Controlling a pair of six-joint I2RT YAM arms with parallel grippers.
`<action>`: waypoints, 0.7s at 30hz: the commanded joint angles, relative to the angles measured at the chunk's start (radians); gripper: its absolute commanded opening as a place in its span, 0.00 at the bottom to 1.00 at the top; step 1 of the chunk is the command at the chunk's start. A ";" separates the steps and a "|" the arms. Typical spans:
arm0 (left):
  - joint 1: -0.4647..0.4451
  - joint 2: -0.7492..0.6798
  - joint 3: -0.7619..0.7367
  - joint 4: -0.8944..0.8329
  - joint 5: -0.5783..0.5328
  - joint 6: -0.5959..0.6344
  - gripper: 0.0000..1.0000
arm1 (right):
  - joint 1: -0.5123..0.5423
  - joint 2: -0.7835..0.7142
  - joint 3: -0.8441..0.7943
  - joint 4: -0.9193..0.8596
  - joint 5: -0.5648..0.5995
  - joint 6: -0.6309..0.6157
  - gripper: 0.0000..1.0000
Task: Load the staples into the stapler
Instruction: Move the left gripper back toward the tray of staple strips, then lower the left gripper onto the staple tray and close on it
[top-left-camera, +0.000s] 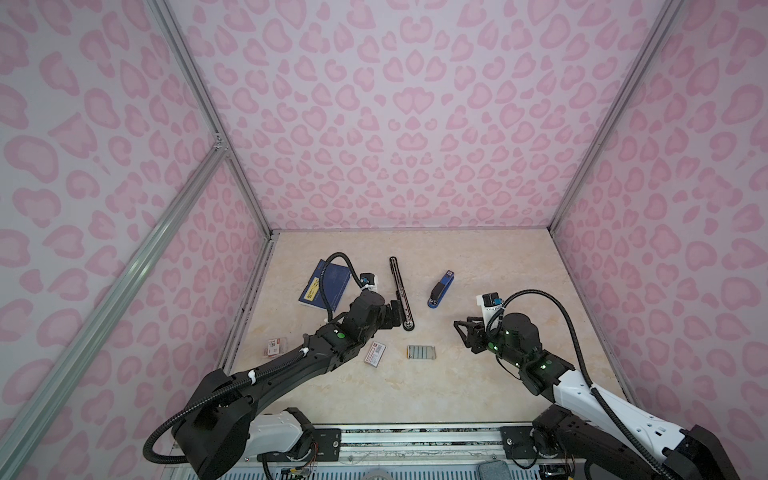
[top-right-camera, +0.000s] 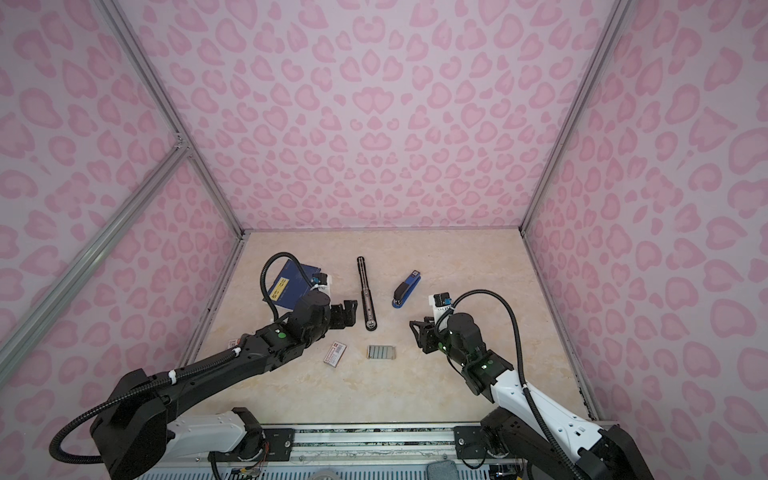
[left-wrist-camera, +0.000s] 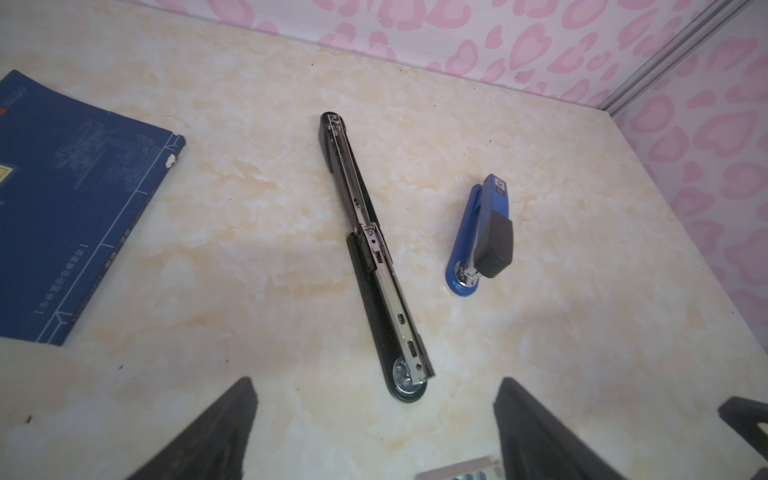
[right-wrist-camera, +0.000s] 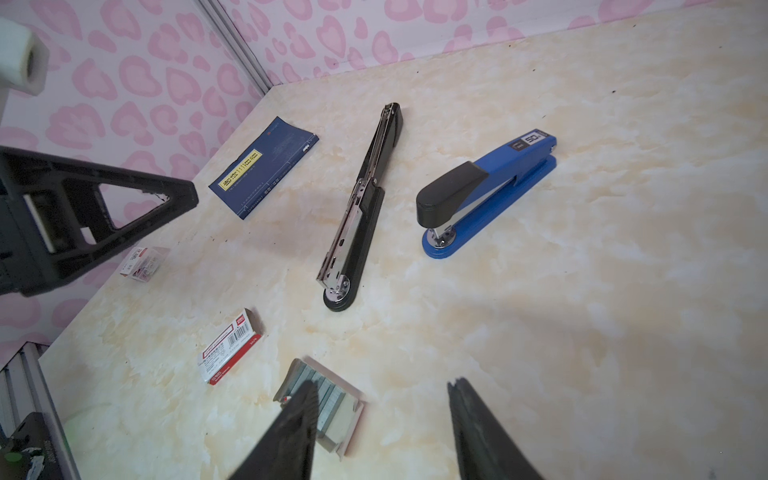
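Blue stapler (right-wrist-camera: 490, 195) marked "50", black stapler (right-wrist-camera: 357, 216) splayed flat, left tool (left-wrist-camera: 375, 382) and right tool (right-wrist-camera: 383, 384) released, empty

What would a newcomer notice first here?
The long black stapler lies folded out flat in the middle of the cream marbled table, metal channel up, with the left gripper open just short of its near end. To its right stands the closed blue stapler with a black cap; nearer the front lies the ribbed silvery-grey block of staples, untouched, beside the open right gripper.
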 joint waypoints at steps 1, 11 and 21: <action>-0.011 0.018 0.036 -0.102 0.104 -0.055 0.74 | 0.002 -0.001 0.014 -0.023 0.014 -0.017 0.53; -0.143 0.206 0.159 -0.349 0.301 -0.210 0.48 | 0.002 -0.041 0.057 -0.243 -0.026 -0.025 0.51; -0.193 0.409 0.349 -0.462 0.348 -0.203 0.37 | 0.070 -0.111 0.017 -0.385 -0.030 0.044 0.50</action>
